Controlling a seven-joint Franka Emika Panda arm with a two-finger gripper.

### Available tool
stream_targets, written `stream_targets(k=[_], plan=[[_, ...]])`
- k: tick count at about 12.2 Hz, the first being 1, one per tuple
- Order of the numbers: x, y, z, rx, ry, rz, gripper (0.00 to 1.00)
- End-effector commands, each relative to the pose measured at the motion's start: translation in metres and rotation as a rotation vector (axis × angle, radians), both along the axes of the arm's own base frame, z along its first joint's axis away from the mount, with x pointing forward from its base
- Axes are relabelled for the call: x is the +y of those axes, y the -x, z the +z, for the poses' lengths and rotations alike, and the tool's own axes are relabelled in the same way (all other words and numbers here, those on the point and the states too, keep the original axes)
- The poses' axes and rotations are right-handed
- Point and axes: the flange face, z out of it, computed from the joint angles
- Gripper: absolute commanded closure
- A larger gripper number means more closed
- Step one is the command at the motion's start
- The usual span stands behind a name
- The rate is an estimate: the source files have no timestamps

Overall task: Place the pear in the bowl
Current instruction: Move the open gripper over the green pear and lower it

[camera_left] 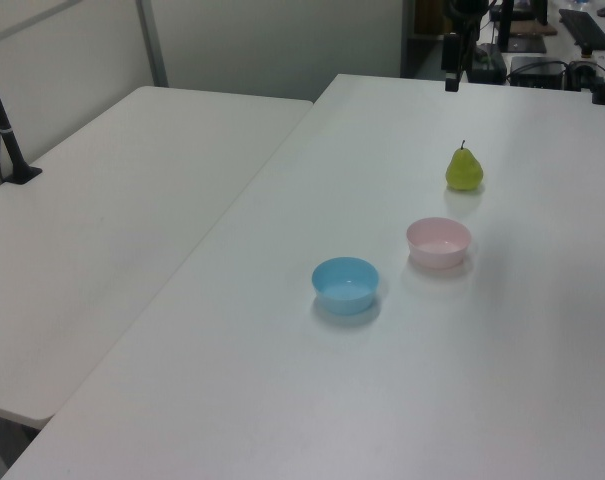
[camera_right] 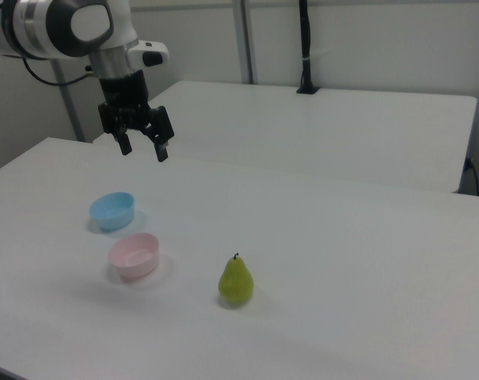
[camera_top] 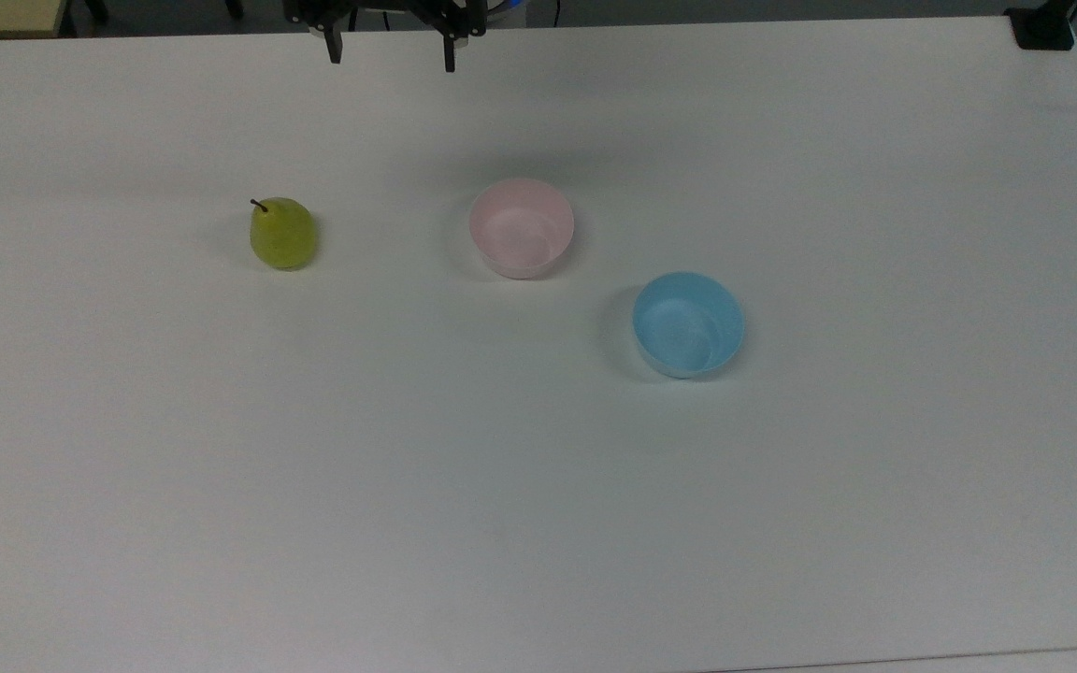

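The yellow-green pear (camera_top: 283,234) stands upright on the white table (camera_top: 538,486), its dark stem up; I also see the pear (camera_left: 464,168) in the left view and the pear (camera_right: 236,281) in the right view. The pale pink bowl (camera_top: 521,227) sits empty to the pear's right in the top view; the same bowl (camera_left: 439,242) (camera_right: 134,255) is empty in the side views. My gripper (camera_top: 392,54) (camera_right: 143,148) hangs open high above the table's far edge, holding nothing, well away from pear and bowl. In the left view one finger (camera_left: 450,75) reaches down from the top edge.
A light blue bowl (camera_top: 688,323) (camera_left: 346,284) (camera_right: 112,210) stands empty near the pink one. A second white table (camera_left: 112,210) adjoins this one. A black post base (camera_top: 1043,28) sits at the table's far right corner in the top view.
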Motion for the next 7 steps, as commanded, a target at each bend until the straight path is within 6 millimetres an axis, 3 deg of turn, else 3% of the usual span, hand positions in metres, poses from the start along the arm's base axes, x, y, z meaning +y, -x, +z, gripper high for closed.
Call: stream_targets(k=[1,5,7], plan=[[-0.013,0.005,0.001,0.008,0.002,-0.025,0.0],[-0.02,0.005,0.002,0.006,0.002,-0.034,0.0],[-0.039,0.006,0.002,0.01,0.0,0.016,0.0]])
